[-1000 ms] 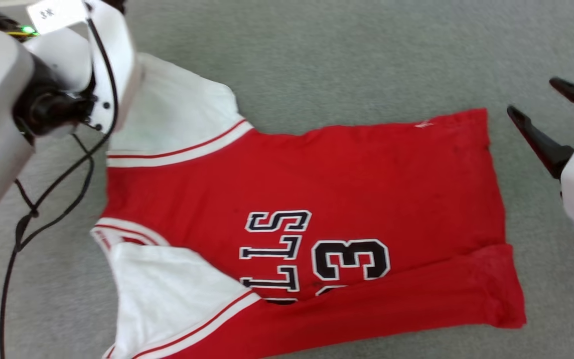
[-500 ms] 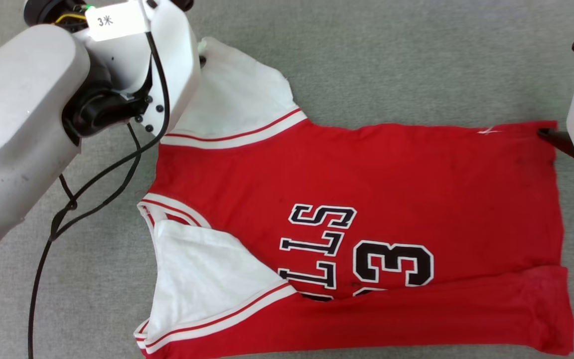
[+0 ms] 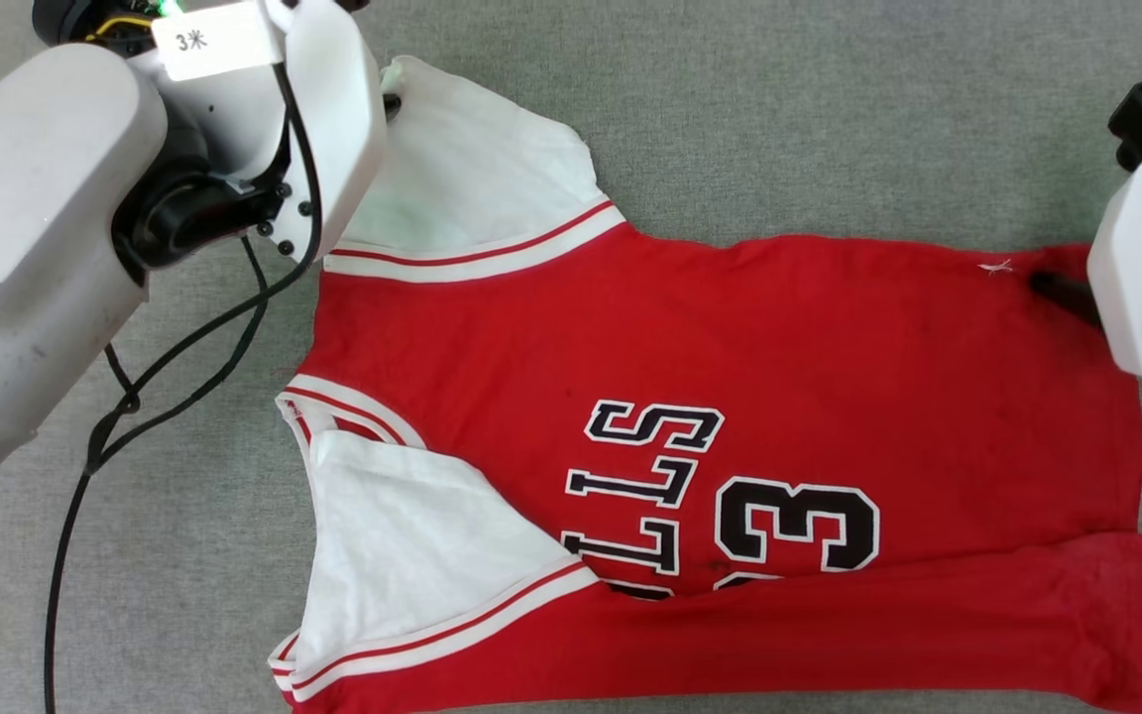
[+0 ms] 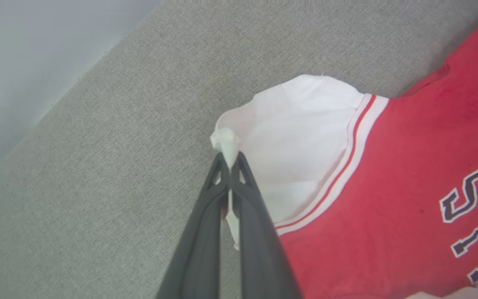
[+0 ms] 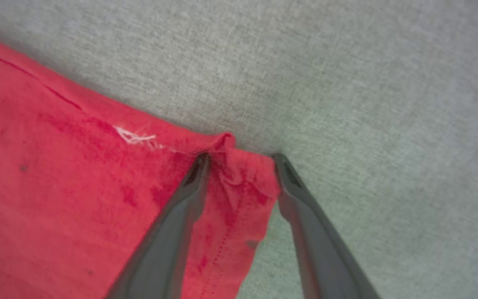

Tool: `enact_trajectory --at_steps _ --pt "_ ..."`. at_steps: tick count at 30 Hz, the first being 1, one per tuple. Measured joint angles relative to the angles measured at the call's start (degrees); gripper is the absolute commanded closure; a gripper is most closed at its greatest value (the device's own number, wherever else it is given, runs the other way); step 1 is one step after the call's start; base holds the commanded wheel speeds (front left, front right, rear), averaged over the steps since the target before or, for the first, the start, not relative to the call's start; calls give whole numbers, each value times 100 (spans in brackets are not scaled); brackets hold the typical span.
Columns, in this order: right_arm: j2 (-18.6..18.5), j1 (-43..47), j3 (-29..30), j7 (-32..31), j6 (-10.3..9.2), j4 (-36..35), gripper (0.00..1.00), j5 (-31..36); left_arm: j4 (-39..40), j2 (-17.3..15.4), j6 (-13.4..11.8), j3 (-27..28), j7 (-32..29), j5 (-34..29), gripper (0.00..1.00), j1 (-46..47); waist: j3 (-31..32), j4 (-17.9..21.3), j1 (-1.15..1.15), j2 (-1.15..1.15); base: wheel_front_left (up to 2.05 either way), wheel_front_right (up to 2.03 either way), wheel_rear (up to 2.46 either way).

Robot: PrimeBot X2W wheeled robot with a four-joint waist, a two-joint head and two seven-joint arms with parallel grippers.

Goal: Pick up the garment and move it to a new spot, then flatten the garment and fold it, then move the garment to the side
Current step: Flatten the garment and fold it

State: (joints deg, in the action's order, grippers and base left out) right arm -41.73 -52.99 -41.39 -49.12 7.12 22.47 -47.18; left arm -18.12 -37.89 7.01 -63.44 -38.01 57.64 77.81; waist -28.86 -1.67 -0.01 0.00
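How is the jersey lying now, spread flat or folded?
Mostly spread: the jersey lies chest-up on the grey surface, but its near side edge is folded over, covering part of the lettering.

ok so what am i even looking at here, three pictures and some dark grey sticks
It is a two-armed robot handling laundry. The wide picture looks down from a camera on its head. A red jersey lies spread on a grey fabric surface. The white shapes at the sides are the robot's left arm and right arm.

The other two pictures come from a camera on each wrist, looking along that arm's two dark fingers, which are your "sticks". The left pincer is shut on the tip of a white sleeve. The right pincer is open, with one finger on each side of a red corner of the jersey's hem, not clamped on it.
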Motion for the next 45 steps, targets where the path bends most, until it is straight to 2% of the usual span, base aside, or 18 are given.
enact_trajectory --at_steps 8,11,16,23,31,36,45 --pt "24 -18 -385 793 29 59 100 -279 -85 -111 7 -2 399 63 100 -286 476 38 0 0 0 0 0" --pt "-121 49 -457 1145 37 -55 100 -399 14 -194 13 1 577 126 100 -492 742 33 0 0 0 0 0" --pt "-483 485 -568 1613 37 -360 100 -642 376 -537 -22 -73 813 174 100 -1006 1210 20 0 0 0 0 0" --pt "-868 1312 -610 2182 37 -739 100 -811 1220 -1092 -357 -218 1143 327 100 -1983 1762 13 0 0 0 0 0" --pt "-975 2377 -590 2539 37 -955 100 -873 1982 -1599 -916 -558 1475 572 100 -3318 2126 58 0 0 0 0 0" --pt "-877 2914 -550 2680 37 -909 100 -887 2065 -1622 -1111 -701 1679 723 100 -3958 2110 78 0 0 0 0 0" --pt "-477 3275 -639 2802 37 -506 100 -787 1403 -1272 -1070 -818 1945 867 100 -4572 2040 133 0 0 0 0 0"
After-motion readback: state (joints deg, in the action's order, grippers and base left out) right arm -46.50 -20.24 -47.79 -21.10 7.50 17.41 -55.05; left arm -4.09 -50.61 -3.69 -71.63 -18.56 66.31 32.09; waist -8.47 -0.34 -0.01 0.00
